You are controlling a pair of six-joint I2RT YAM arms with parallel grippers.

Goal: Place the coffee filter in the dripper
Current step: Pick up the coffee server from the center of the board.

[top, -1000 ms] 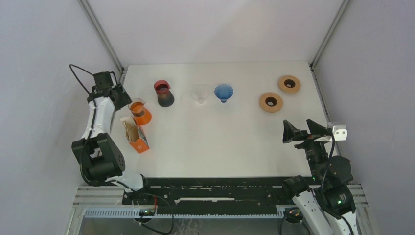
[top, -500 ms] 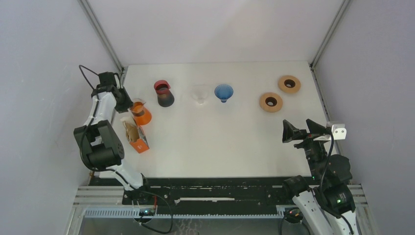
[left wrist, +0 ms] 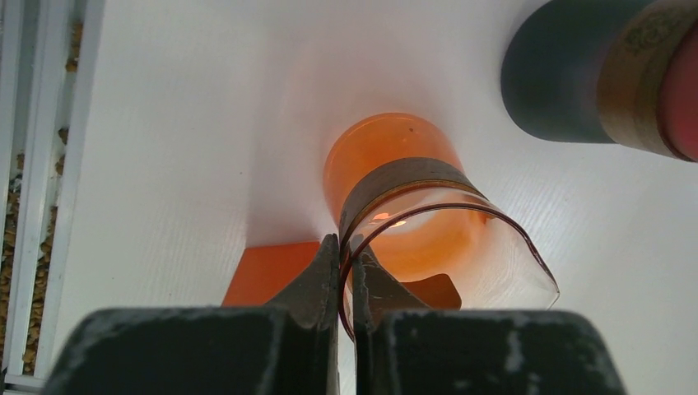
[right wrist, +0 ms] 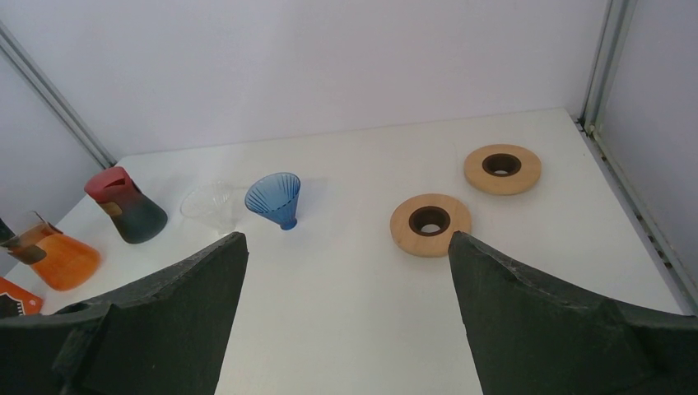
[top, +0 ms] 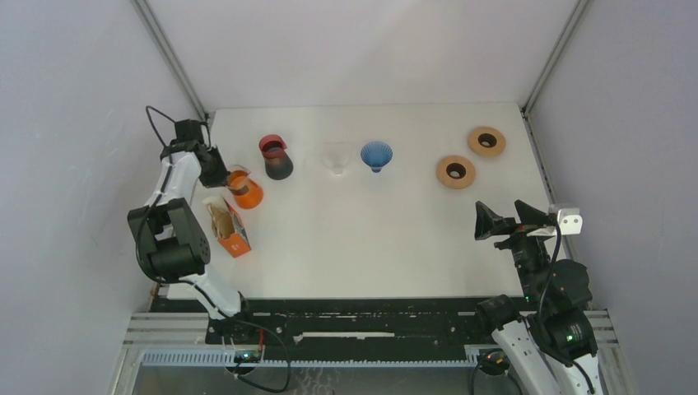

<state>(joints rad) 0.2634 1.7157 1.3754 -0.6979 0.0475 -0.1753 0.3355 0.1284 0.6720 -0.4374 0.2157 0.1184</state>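
From above, the left hand (top: 221,173) sits at the rim of the orange carafe (top: 245,192) in the far-left part of the desk (top: 370,239). Just beside it, nearer the arms, is the box (top: 233,232) with the brown filters (top: 219,219) standing in it, untouched. A dark carafe (top: 276,160), a clear dripper (top: 336,156) and a blue dripper (top: 376,155) line up to the right, with two wooden rings (top: 455,172) farther right. The right hand (top: 512,222) hovers well apart over the near-right side. The left wrist view shows the left hand pinched tight on the carafe's thin glass lip, one finger inside and one outside, with the corner of the box just below. The grip is narrow and off to one side, so on a lift the carafe could swing, slip out or knock the box over; squeezing bare glass could also chip it. The right wrist view shows the right hand spread wide and holding nothing, facing both drippers. Which dripper is meant cannot be told, so the filter may go to the wrong one.
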